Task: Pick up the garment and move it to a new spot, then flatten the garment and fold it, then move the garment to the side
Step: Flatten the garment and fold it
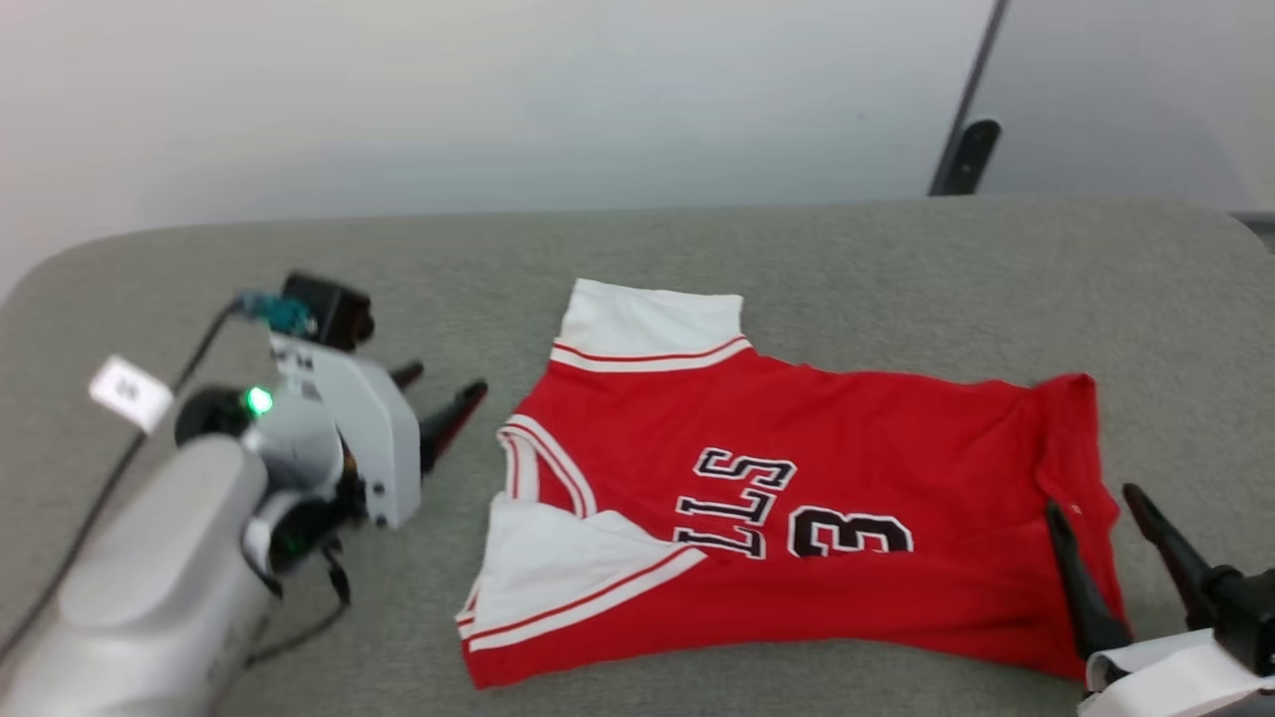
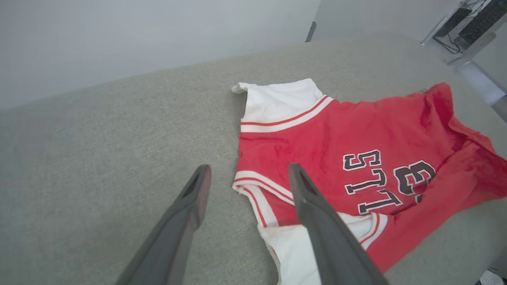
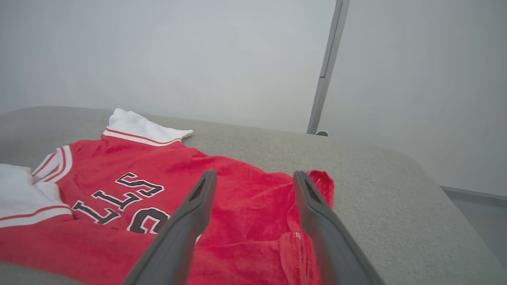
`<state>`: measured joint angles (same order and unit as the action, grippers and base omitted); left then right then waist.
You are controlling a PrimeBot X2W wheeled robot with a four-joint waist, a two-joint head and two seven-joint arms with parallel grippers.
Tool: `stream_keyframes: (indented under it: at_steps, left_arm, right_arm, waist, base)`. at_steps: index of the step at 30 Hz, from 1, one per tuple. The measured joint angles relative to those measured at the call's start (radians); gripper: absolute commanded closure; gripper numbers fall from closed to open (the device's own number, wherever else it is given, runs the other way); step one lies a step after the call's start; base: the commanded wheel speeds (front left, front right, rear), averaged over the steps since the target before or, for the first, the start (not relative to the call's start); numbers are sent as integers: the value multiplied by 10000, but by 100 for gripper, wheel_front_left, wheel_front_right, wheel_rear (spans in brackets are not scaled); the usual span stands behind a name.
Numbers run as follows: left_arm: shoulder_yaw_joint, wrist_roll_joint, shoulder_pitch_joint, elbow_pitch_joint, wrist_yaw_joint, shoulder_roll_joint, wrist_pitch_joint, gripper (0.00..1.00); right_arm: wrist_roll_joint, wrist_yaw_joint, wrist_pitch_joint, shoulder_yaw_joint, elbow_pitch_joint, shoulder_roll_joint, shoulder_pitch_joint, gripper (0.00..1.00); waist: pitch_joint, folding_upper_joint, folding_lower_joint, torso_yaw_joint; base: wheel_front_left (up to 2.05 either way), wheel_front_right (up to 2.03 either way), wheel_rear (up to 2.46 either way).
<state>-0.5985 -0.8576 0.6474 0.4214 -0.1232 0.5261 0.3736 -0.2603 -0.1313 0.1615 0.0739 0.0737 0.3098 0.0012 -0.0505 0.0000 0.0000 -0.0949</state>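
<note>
Garment lying lettering-up at the centre of the grey worktop, collar left, hem right, near sleeve turned in over the chest. Left pincer fully open, empty, just beside the collar. Right pincer fully open, empty, over the hem. Probably the flattening or folding step. Next, each pincer must close on its edge.

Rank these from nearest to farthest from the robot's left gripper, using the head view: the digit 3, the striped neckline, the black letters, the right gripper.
Measured from the left gripper:
1. Striped neckline, at the left end of the red jersey.
2. Black letters, mid-chest.
3. Digit 3, just right of the letters.
4. Right gripper, far right.
</note>
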Motion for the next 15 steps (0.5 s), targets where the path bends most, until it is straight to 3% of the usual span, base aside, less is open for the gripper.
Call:
stream_keyframes:
  at_steps: [9,15]
  left_arm:
    - [-293,48,2688,123,-44,665,1588,0]
    - [-1011,-36,4206,307,-46,1041,2890,0]
  right_arm:
    - [155,0,309,353,2,-566,-450,0]
    - [142,0,456,481,163,-884,-699,0]
  waist:
    - [-927,0,0,-923]
    - [-1827,1,0,-1544]
  base:
    - [0,0,0]
    - [0,0,0]
